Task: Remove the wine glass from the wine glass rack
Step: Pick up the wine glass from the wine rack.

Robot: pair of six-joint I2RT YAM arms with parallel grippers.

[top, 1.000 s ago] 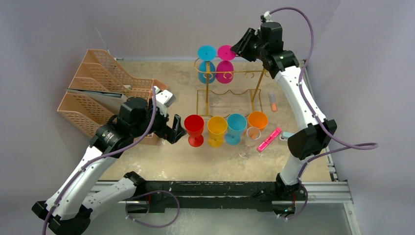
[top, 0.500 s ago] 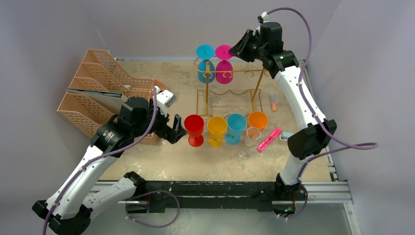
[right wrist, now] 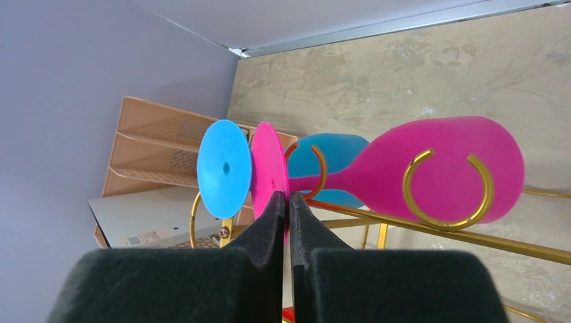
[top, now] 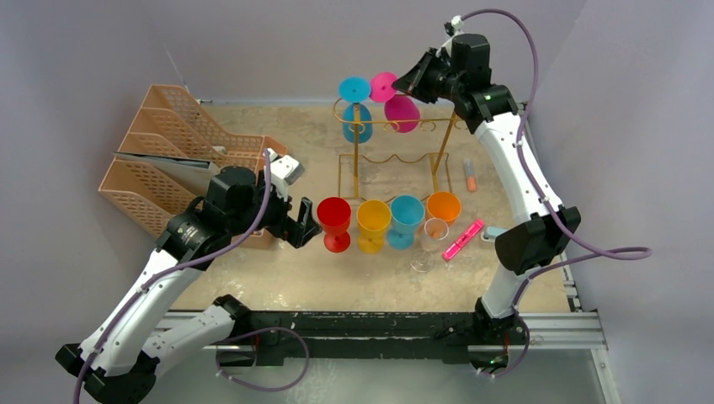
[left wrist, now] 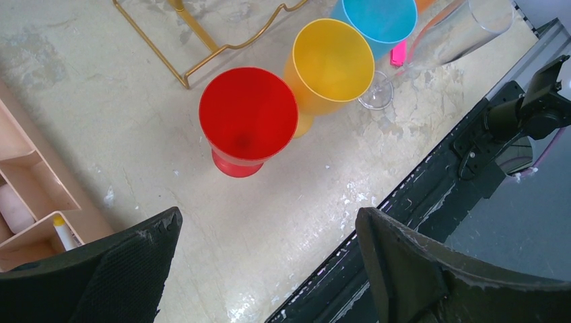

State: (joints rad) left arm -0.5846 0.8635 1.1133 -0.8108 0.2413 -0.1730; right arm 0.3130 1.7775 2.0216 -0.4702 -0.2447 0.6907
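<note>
The right gripper (right wrist: 288,202) is pressed together on the edge of the flat round foot of the pink wine glass (right wrist: 377,171), fingers meeting with the thin disc pinched between them. That glass hangs bowl-down at the far middle of the table, tilted, with its foot up to the left and its bowl swung down to the right. It is matte, opaque plastic with a slim stem and a rounded bowl. A gold curl of the wine glass rack (top: 356,168) crosses in front of the bowl in the right wrist view, and another curl sits at the stem; whether the stem is seated in that hook cannot be made out.

The rack is thin shiny gold wire with upright legs, a wavy lower rail and loop hooks along the top. Just left of the pink glass a blue hanging glass (top: 355,122) hangs straight down.

Nearer, a row stands upright: red glass (top: 334,215), yellow glass (top: 373,219), blue standing glass (top: 406,215) and orange glass (top: 444,206). A clear glass (top: 434,231) beside them is hard to read against the table (top: 278,269), whose pale top looks worn and blotchy.

The left gripper (left wrist: 266,269) hovers just left of the red glass with its dark, coarse-textured fingers spread wide, holding nothing. Peach mesh file trays (top: 168,151) stand at the left, partly hidden by that arm.
</note>
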